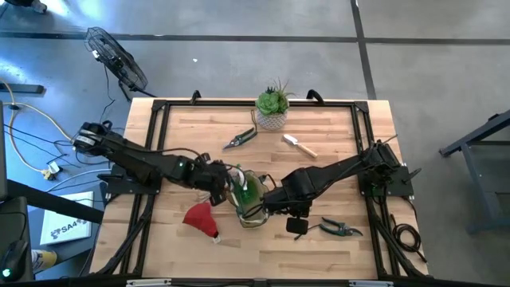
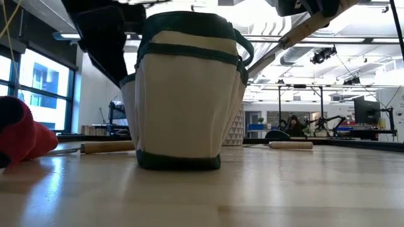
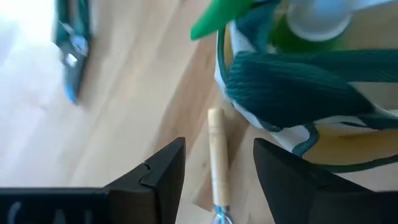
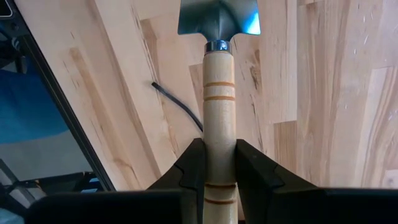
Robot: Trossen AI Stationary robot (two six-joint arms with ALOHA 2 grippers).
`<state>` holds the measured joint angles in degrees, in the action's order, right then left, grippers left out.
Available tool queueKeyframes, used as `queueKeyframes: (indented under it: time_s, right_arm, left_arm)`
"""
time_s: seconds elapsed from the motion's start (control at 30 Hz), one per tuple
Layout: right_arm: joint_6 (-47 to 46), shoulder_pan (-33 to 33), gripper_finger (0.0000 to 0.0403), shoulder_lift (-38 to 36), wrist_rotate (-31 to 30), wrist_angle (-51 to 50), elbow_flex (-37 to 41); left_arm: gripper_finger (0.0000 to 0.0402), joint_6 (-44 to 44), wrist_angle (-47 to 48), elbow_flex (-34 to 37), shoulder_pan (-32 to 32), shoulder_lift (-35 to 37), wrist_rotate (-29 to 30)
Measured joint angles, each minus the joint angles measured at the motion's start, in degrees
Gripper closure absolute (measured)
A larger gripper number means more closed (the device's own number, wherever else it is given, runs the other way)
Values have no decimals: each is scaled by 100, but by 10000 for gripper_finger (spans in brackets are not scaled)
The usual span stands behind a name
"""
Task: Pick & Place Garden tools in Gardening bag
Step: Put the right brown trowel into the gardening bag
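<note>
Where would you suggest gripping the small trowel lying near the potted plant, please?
By its wooden handle, coming straight down from above and closing across its width. The trowel lies flat and clear of the plant pot, and the rounded handle probably gives a surer hold than the thin metal blade.

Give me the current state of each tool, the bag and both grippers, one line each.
gardening bag: upright, green-and-white piece inside.
right gripper: shut on wooden-handled trowel.
left gripper: open, well above a wooden handle beside the bag.
red cone piece: lying on table.
Shears, shears, small trowel: lying untouched.
</note>
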<state>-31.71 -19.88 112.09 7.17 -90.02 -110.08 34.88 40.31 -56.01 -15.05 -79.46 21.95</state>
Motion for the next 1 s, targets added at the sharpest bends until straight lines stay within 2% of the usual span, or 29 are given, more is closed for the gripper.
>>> queueKeyframes:
  time_s: [0.1,0.17,0.4,0.57,0.67,1.0]
  right_arm:
    - [-8,0,354,0,-2,0,0]
    - [-8,0,354,0,-1,0,0]
    - [13,0,354,0,-84,0,0]
    - [46,0,354,0,-101,-3,0]
    - [47,0,354,0,-113,-2,0]
    - [28,-82,354,0,-84,0,0]
  left_arm:
    - [220,-56,104,0,245,-2,-634]
    - [220,-111,129,0,355,-2,-793]
    - [220,-286,-148,-2,510,-67,-850]
    - [220,-679,-769,-8,503,-257,-1186]
    - [220,-882,-1117,-9,505,-354,-1197]
    - [220,-1205,-1395,-35,931,-391,-1149]
